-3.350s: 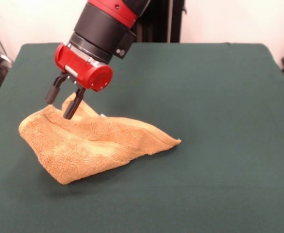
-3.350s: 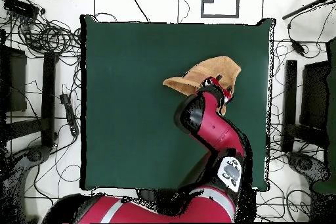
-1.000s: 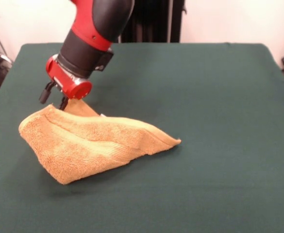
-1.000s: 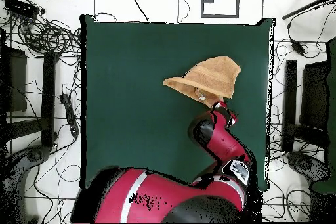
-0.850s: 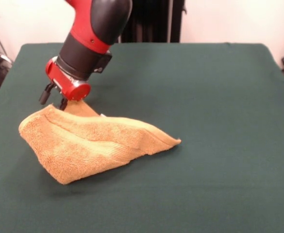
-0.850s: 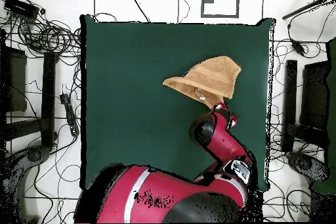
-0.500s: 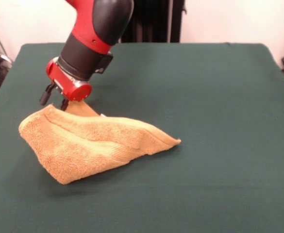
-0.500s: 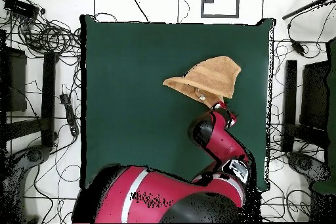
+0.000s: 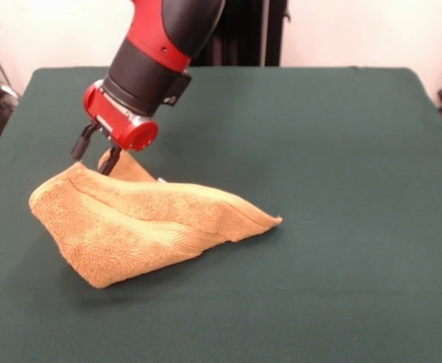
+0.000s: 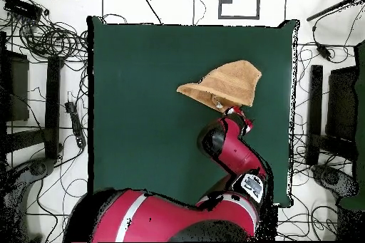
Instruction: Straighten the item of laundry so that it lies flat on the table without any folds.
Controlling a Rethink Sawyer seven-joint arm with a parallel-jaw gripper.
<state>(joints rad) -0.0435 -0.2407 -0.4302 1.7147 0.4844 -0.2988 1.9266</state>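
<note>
Two dark fingers [image 9: 79, 143] of the gripper [image 9: 94, 152] are seen spread apart in the front view, with nothing between them. One finger is poised just above a small raised flap at the towel's far edge; whether its tip touches the cloth cannot be told. The other finger is held over bare felt beside that edge. Behind the fingers a red cylindrical wrist is seen, followed by a black collar and a red-and-black arm [image 9: 164, 41] slanting down from the top of the picture. In the overhead view the gripper [image 10: 239, 117] is found at the towel's edge nearest the robot, and the arm [image 10: 229, 151] is seen reaching up from the red base at the bottom.

The item of laundry [image 9: 137, 220] is laid on the table [image 9: 341, 189] in a folded, roughly triangular heap, not flat. In the front view a thick rounded fold is shown at its left end, a blunt corner is pointed toward the camera, and a narrow tip is stretched to the right. Ribbed border bands are visible along the lower layers, and a small white tag is glimpsed near the raised flap. In the overhead view the item of laundry [image 10: 227, 83] is placed in the upper right part of the table [image 10: 135, 97], nearer the right edge than the left. Dark green felt is left uncovered over most of the surface.
</note>
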